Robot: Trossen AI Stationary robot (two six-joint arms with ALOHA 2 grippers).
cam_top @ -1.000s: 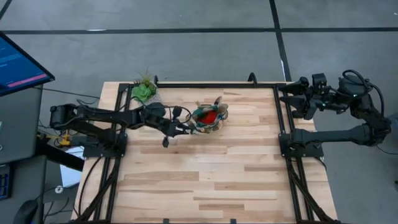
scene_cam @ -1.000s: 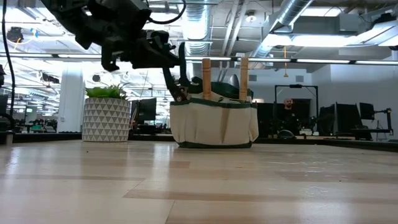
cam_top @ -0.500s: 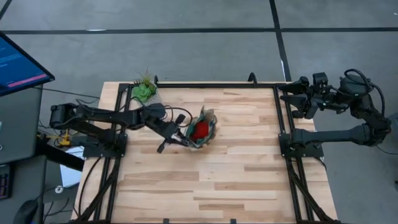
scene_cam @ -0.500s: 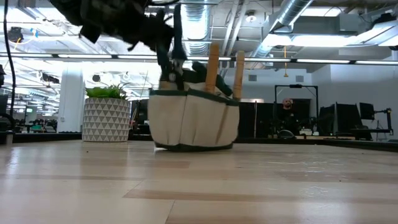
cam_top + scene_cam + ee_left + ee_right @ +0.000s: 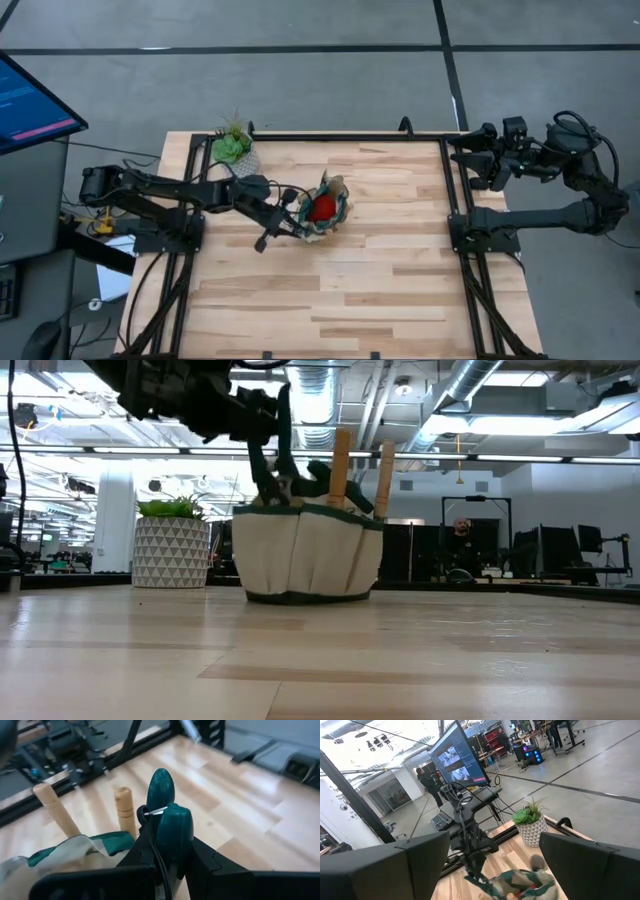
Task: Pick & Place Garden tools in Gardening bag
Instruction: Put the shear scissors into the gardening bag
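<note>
Dark-handled pruning shears (image 5: 167, 827), clamped in the left gripper (image 5: 290, 215), hang at the gardening bag (image 5: 305, 555) rim, mid-table. Placement is in hand; next, lower and release. Right gripper (image 5: 478, 165), fingers apart, waits off-table.

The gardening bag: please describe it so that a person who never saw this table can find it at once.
On the wooden table, look in the middle, a little toward the back, near the potted plant. The gardening bag is the beige fabric tote with green trim at the left gripper. Unlike the patterned white pot, it is soft, and two wooden handles stick up from it.
</note>
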